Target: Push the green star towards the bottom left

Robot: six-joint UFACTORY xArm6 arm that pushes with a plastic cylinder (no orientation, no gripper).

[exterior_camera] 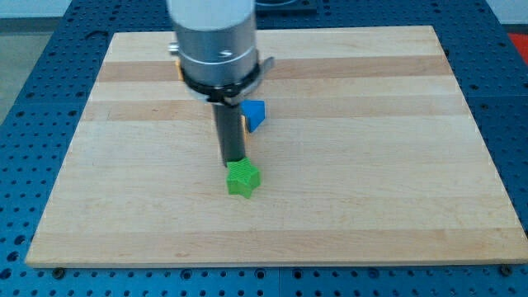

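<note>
The green star (243, 179) lies on the wooden board (346, 206), a little left of the view's centre and towards the view's bottom. My tip (233, 161) stands right at the star's top-left edge and looks to be touching it. The rod rises from there to the arm's grey body at the view's top.
A blue block (255, 113) lies just right of the rod, above the star. An orange block (247, 126) shows as a sliver below it, mostly hidden by the rod. Another orange bit (176, 68) peeks out left of the arm's body. The board rests on a blue perforated table (33, 74).
</note>
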